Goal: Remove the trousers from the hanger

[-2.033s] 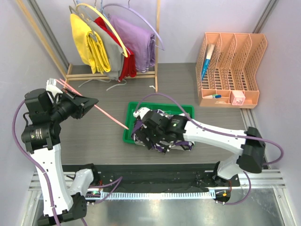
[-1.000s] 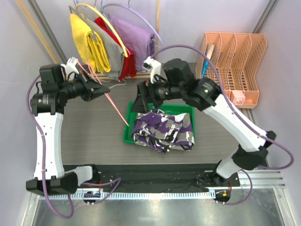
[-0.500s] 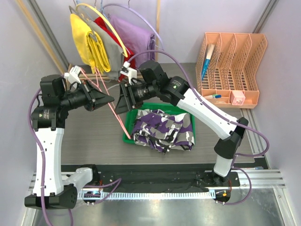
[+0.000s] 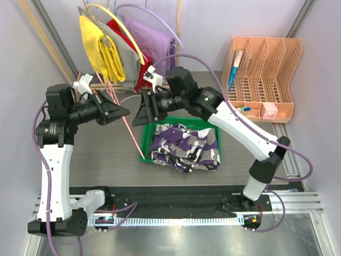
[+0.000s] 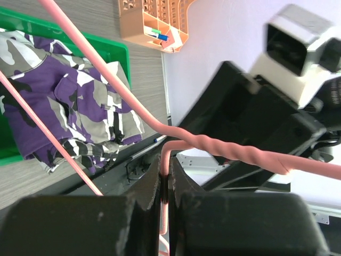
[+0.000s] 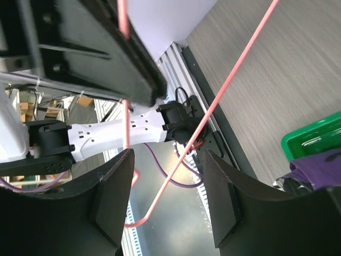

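Left claw [image 5: 165, 178] pinches hanger [image 5: 229, 153]; trousers [image 4: 186, 146] lie in tray [image 4: 143, 146].

The surface [image 4: 106, 154] is grey wood-grain laminate. Near its middle sits 1 green tray [image 4: 144, 140], and the trousers [image 4: 184, 146] heaped in it spill over its near rim onto the surface. At the far right stands 1 peach slotted organizer [image 4: 261, 80]. At the far left, the wooden base of a clothes rack [image 4: 106, 86] rests on the surface, with loose white cords [image 4: 130, 96] lying just beside it.
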You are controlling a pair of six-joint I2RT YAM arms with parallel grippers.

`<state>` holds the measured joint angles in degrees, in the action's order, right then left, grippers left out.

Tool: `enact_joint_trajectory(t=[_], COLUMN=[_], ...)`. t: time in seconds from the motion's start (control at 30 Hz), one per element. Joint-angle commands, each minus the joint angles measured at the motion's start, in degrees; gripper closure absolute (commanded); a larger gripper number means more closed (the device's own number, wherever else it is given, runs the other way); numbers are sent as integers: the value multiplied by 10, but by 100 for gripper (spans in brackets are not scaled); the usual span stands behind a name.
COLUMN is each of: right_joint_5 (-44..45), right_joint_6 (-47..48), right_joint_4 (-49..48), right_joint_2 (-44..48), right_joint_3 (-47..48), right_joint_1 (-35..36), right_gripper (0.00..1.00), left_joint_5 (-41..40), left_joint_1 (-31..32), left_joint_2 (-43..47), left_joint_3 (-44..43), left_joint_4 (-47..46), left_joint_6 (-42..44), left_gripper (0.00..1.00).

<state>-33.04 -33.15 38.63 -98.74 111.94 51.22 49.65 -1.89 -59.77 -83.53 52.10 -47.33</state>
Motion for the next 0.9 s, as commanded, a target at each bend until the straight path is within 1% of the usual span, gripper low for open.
enact_joint_trajectory(t=[0.0, 0.1, 0.4, 0.57, 0.67, 0.7, 0.77, 0.8, 0.87], right_joint_5=[-8, -47, -59, -63, -55, -52, -44, -43, -40], right_joint_6=[0, -11, -29, -37, -39, -38, -41, -44, -53], right_joint_4=[-32, -58, -84, -95, -96, -97, -97, -99, -100], right_joint_2=[49, 44, 3, -21, -23, -22, -22, -24, -27], right_joint_3=[8, 10, 28, 34, 32, 31, 30, 31, 34], right_joint_1=[-7, -1, 21, 34, 38, 38, 38, 38, 36], right_gripper=[40, 40, 41, 45, 51, 58, 64, 75, 91], left_joint_5=[23, 24, 31, 31, 29, 29, 30, 30, 30], left_joint_1=[2, 1, 2, 3, 3, 2, 2, 3, 3], left_joint_2=[-3, -4, -4, -2, -2, -2, -2, -2, -1], left_joint_3=[-8, -8, -16, -15, -13, -12, -11, -10, -8], left_joint_4=[-26, -27, -38, -52, -60, -60, -63, -65, -65], left_joint_6=[12, 12, -1, -10, -16, -19, -20, -20, -20], left_gripper=[100, 100, 100, 100, 100, 100, 100, 100, 100])
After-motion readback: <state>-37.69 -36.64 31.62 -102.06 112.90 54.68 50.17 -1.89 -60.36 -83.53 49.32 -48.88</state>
